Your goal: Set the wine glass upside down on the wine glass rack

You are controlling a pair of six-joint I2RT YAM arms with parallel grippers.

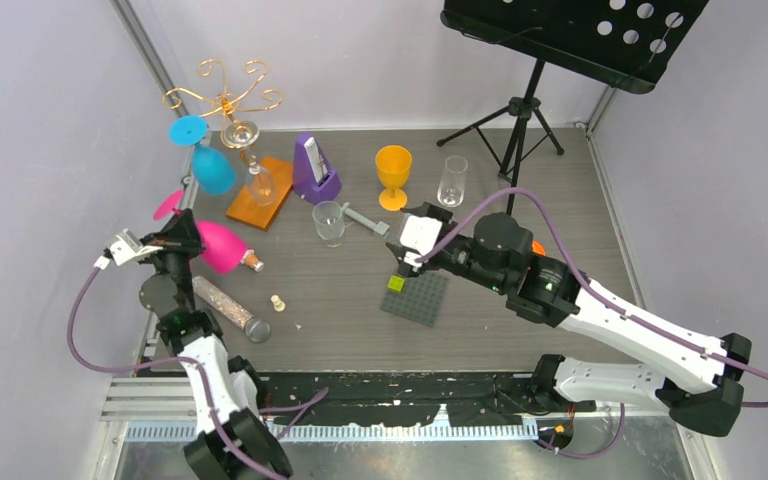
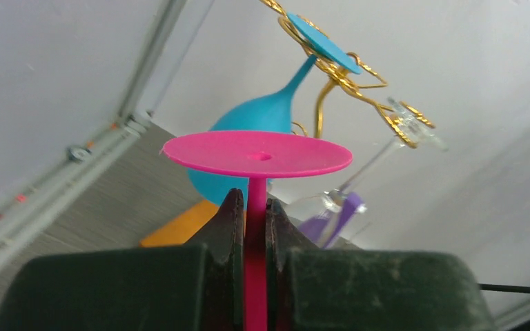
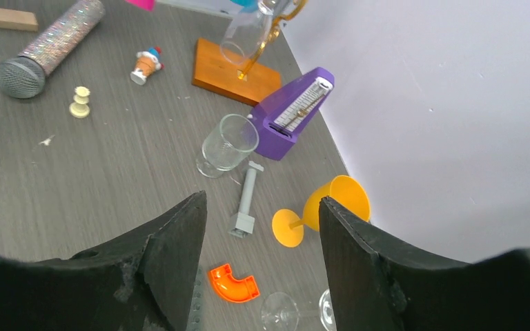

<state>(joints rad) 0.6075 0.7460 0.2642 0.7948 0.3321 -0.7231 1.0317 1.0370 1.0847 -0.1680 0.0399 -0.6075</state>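
The pink wine glass (image 2: 257,153) is gripped by its thin stem in the left tool (image 2: 252,207). The jaws are closed tight just under the round foot. The foot sticks out past the fingertips and the bowl lies back behind them. This probably leaves the foot free to slide onto a wire arm. From above, the glass looks tilted rather than fully upside down.

Ahead of this tool and higher up, not yet touching, is the gold wire rack (image 1: 225,95), which stands on an orange base. A blue glass (image 2: 248,124) hangs bowl-down from one arm (its foot rests on the curled wire), and a clear glass (image 1: 245,135) hangs beside it. The pink glass appears to be aimed at a free arm.

The right tool (image 3: 261,201) hovers well off to the right over the tabletop (image 1: 340,310), open and empty. Beyond it are an orange goblet (image 3: 331,203) and a purple metronome (image 3: 293,114).
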